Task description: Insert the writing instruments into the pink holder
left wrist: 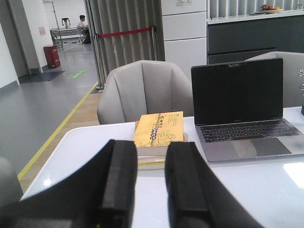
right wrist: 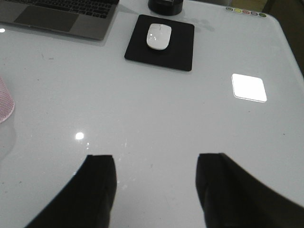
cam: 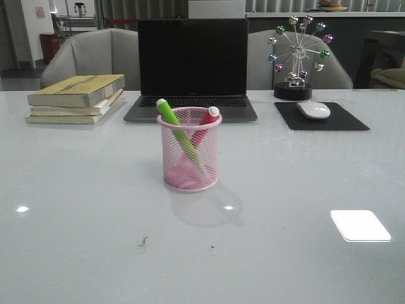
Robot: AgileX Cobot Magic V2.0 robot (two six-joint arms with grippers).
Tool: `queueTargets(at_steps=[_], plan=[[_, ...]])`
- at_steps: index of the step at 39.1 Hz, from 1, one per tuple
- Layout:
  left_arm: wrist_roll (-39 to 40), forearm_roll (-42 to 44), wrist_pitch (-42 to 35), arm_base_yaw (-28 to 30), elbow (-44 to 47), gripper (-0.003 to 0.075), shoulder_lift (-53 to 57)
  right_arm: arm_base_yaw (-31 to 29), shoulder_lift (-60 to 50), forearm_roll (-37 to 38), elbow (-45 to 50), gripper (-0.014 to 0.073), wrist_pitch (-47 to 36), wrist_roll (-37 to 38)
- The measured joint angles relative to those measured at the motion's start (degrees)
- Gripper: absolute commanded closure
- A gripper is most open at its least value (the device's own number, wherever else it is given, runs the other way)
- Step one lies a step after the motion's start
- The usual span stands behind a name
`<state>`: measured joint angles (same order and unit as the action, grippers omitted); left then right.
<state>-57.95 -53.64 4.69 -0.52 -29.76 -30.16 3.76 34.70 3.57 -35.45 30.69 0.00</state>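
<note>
Both grippers are seen empty: the left gripper (left wrist: pixel 151 183) with fingers parted narrowly, the right gripper (right wrist: pixel 156 190) spread wide. Ahead at twelve o'clock, the green marker (cam: pixel 179 132) and pink marker (cam: pixel 204 125) are leaned inside the pink holder (cam: pixel 189 151). Insertion is judged finished; arms are best kept well apart from it.

The left gripper (left wrist: pixel 151 183) has its two black fingers close together, with just a thin gap between them. It holds nothing and points out level. The right gripper (right wrist: pixel 154 190) has its fingers spread wide apart and looks down from above. It holds nothing too. The arms themselves cannot be seen
</note>
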Motion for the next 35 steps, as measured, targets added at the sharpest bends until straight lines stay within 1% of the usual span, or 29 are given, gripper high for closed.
queueTargets(at_steps=[20,22,24,27,29,30,35], plan=[[0.00,-0.10,-0.04,0.00,0.00,0.0471,0.00,0.00,0.00,0.00,0.00,0.0114,-0.61,0.00],[0.00,-0.10,-0.04,0.00,0.00,0.0471,0.00,0.00,0.00,0.00,0.00,0.0146,-0.61,0.00],[0.00,-0.10,-0.04,0.00,0.00,0.0471,0.00,0.00,0.00,0.00,0.00,0.0198,-0.61,0.00],[0.00,-0.10,-0.04,0.00,0.00,0.0471,0.00,0.00,0.00,-0.11,0.00,0.0309,-0.61,0.00],[0.00,-0.10,-0.04,0.00,0.00,0.0471,0.00,0.00,0.00,-0.11,0.00,0.0368,-0.61,0.00],[0.00,-0.10,-0.04,0.00,0.00,0.0471,0.00,0.00,0.00,-0.11,0.00,0.0413,-0.61,0.00],[0.00,-0.10,-0.04,0.00,0.00,0.0471,0.00,0.00,0.00,-0.33,0.00,0.0535,-0.61,0.00]])
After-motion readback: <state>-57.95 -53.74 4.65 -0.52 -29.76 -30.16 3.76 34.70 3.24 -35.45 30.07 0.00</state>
